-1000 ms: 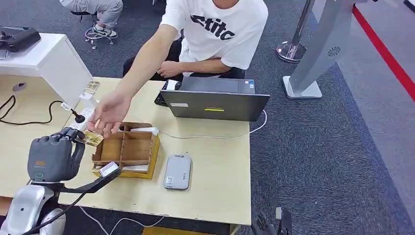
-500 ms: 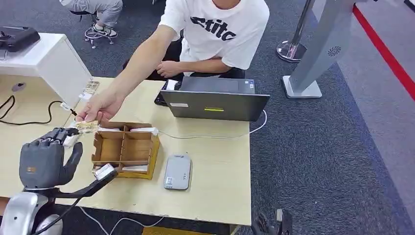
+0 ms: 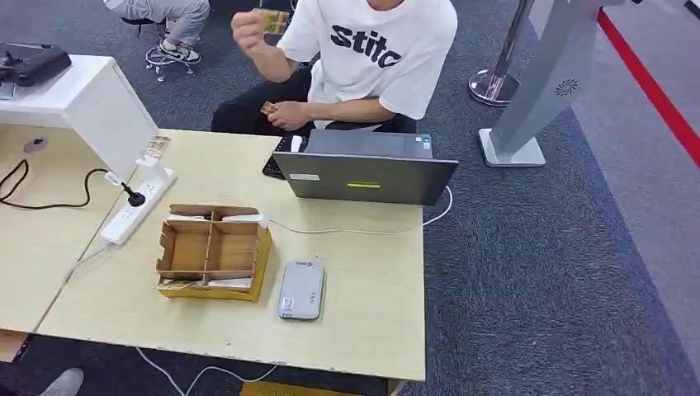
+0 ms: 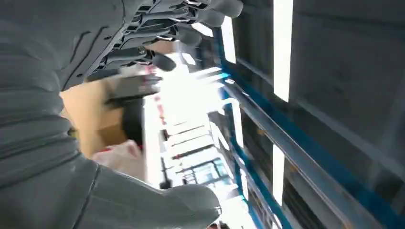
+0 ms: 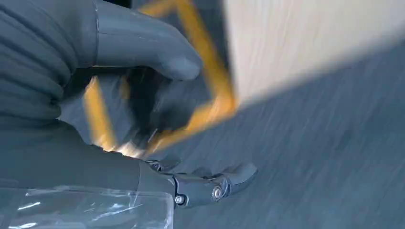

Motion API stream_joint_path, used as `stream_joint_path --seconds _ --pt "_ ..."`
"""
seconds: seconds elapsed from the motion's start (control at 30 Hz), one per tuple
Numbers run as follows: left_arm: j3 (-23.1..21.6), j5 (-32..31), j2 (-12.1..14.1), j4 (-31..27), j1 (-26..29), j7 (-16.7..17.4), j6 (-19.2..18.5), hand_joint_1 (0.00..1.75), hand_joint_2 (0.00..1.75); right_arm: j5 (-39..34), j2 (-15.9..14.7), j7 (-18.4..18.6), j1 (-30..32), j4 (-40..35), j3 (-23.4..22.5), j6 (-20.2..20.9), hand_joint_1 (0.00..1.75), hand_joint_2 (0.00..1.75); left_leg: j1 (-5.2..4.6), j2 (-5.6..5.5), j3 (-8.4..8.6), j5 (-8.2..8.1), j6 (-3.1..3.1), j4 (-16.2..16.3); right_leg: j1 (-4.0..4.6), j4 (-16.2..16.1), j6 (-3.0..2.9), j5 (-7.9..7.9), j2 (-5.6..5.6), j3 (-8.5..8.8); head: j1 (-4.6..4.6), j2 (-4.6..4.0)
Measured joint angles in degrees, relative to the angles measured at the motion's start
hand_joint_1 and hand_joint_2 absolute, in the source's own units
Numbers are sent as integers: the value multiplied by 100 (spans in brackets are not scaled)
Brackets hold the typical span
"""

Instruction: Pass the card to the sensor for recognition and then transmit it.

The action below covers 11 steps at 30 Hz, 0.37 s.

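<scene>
The card (image 3: 272, 18) is up at 12 o'clock in the head view, held in the raised hand (image 3: 250, 31) of the person (image 3: 363, 62) in the white shirt, well above the surface (image 3: 363, 280). A second small tan piece sits in the person's other hand (image 3: 285, 115), low by the lap; what it is cannot be told.

On the surface, the grey sensor (image 3: 300, 289) lies flat near 6 o'clock, just beside the right wall of the cardboard divider box (image 3: 213, 252). A laptop (image 3: 365, 169) stands at about 1 o'clock from the sensor, and a white power strip (image 3: 136, 208) lies at 9 o'clock.

The left hand (image 4: 71, 109) holds nothing — its fingers (image 4: 210, 18) are spread apart. The right hand (image 5: 95, 119) is likewise empty, with thumb and fingers (image 5: 224, 183) apart, over grey carpet (image 5: 325, 157) beside a pale panel edge; that view is blurred.
</scene>
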Motion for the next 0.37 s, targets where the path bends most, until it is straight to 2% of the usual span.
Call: stream_joint_path --seconds 0.03,0.1,0.23,0.27,0.3,0.33,0.37 --pt "240 312 -76 79 -4 -2 -63 0 175 -2 -48 76 63 4 -81 -100 0 175 0 1 0 0 0 0 0 0 0 0 0 0 -2 0" --pt "644 481 -213 185 0 -9 -129 0 175 4 -118 133 147 17 -185 -150 0 175 3 8 1 0 0 -1 2 1 -1 0 5 -2 0 0" --pt "1005 632 -336 310 -6 -13 -201 0 175 11 -179 199 170 35 -284 -236 0 175 2 9 6 1 0 -1 2 1 0 0 6 2 0 0" --pt "1076 888 -362 422 -34 -15 -319 0 175 34 -190 302 167 37 -318 -352 0 175 -1 8 8 1 0 -1 0 1 0 1 5 5 0 0" --pt "1219 1343 -395 753 -116 -13 -609 0 175 128 -199 494 164 41 -351 -538 0 175 -8 2 12 1 1 -1 -4 1 0 0 2 10 2 0" --pt "1449 1979 -413 1204 -256 33 -1027 175 175 258 -205 744 161 52 -367 -741 0 175 -13 -1 19 2 1 -4 -10 1 0 0 0 16 2 0" --pt "1779 2611 -417 1690 -410 158 -1394 175 175 399 -210 1039 160 74 -369 -898 0 175 -12 4 25 1 0 -5 -9 1 0 0 3 20 -11 0"
